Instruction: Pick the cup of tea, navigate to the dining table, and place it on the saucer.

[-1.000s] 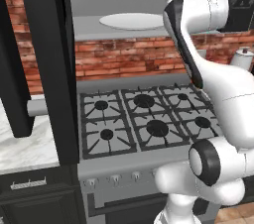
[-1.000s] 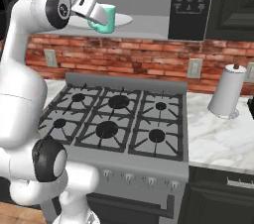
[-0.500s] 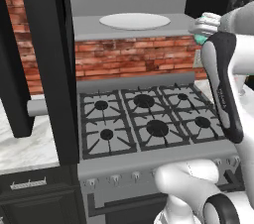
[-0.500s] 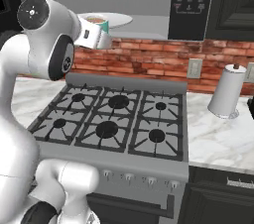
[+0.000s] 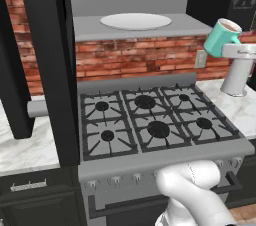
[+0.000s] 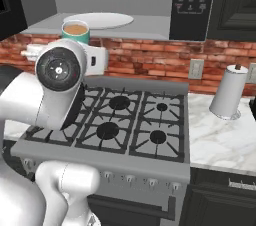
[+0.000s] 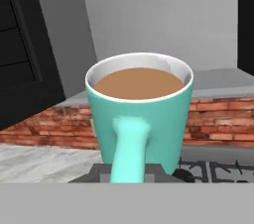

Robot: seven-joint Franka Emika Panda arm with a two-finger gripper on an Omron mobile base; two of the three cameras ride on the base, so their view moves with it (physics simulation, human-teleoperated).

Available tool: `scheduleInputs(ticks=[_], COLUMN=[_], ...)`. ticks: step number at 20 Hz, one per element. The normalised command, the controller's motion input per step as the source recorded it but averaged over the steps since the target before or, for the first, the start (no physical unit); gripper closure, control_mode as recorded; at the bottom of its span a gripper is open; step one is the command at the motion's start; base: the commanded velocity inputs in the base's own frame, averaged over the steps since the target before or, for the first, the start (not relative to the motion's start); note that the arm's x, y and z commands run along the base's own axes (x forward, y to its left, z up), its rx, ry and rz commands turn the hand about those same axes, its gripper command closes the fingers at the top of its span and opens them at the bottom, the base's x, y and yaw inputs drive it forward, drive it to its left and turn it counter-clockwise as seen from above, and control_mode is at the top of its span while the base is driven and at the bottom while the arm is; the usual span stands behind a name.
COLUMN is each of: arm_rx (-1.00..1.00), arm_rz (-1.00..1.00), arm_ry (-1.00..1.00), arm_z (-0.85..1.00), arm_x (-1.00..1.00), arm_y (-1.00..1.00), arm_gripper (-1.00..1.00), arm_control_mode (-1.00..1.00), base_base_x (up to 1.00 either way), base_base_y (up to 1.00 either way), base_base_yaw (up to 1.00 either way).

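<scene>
Brick-backed kitchen, gas stove (image 5: 155, 120) below, gripper (image 7: 130, 181) clamped on handle of the cup of tea (image 7: 139, 109), held upright, brown liquid level.

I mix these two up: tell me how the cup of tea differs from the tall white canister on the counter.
The cup of tea is teal, short, has a handle and is open-topped with brown liquid; the canister is white-grey, taller, handleless and topped with a small dark knob. The cup is held aloft by the gripper; the canister stands on the marble counter. Both are upright and round.

Cup of tea (image 5: 221, 36) above the stove's (image 5: 152, 122) right side, plate (image 5: 135, 21) on ledge behind.
</scene>
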Motion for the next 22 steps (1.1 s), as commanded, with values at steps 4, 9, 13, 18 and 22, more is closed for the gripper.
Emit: scheduleInputs(ticks=[4,9,13,18,22], arm_rx=[-0.06,-0.10,-0.03,0.00,0.00], arm_rz=[0.18,0.06,0.00,0.00,0.00], arm_ry=[0.00,0.00,0.00,0.00,0.00], arm_z=[0.00,-0.13,-0.09,0.00,0.00], arm_x=[-0.68,-0.77,-0.33,0.00,-0.05], arm_y=[0.00,0.01,0.00,0.00,0.00], arm_gripper=[1.00,1.00,1.00,1.00,1.00], arm_control_mode=[-1.00,-1.00,-1.00,-1.00,1.00], base_base_x=[0.00,0.00,0.00,0.00,-0.12], base_base_y=[0.00,0.00,0.00,0.00,0.00], base_base_yaw=[0.00,0.00,0.00,0.00,0.00])
